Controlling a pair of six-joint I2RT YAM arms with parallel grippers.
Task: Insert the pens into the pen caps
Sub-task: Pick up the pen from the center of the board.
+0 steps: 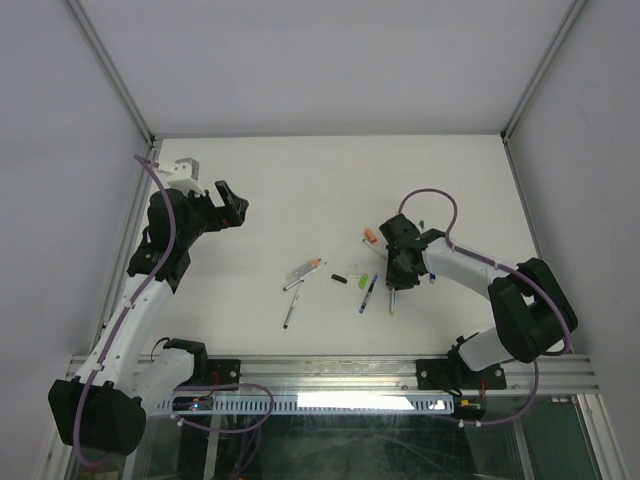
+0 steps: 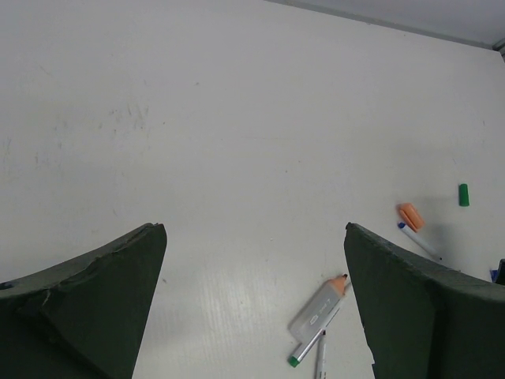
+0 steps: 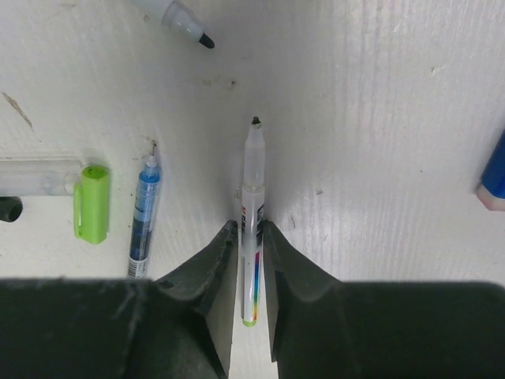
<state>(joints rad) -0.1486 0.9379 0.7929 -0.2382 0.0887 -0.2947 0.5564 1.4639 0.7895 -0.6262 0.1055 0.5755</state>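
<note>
Pens (image 1: 303, 270): lying scattered across the middle of the worktop (image 1: 330, 180), well apart from every edge. Lying between the right gripper (image 3: 250, 227) fingers, not yet gripped: a clear-barrelled pen, dark tip pointing away from the wrist. Lying just beside it on the left, untouched: a blue pen (image 3: 144, 221) and a light green cap (image 3: 91, 203). Hanging wide open over bare surface at the left: the left gripper (image 2: 254, 229). Leaving broad free room toward the back and left edges.
</note>
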